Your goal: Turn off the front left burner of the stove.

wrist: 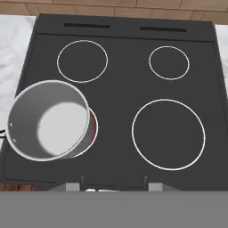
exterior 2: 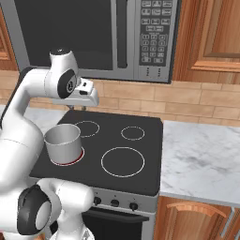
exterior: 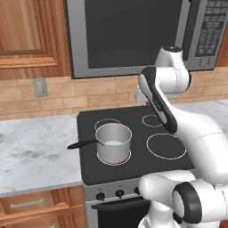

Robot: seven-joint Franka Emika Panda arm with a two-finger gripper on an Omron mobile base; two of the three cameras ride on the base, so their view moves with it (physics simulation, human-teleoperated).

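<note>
— Hand view looks straight down on the stove (wrist: pixel 120 89); the front left burner (wrist: pixel 92 129) glows red under the steel pot (wrist: pixel 49 120).

— And the gripper (exterior 2: pixel 83 104)?

— High over the cooktop's front edge, well apart from the knobs (exterior: pixel 119 193) on the front panel. Its jaws are wide open.

— What could go wrong?

— The knobs sit close together, so I reckon it could turn the wrong one. Coming down and forward, the arm might also clip the pot or its handle (exterior: pixel 82 144).
</note>
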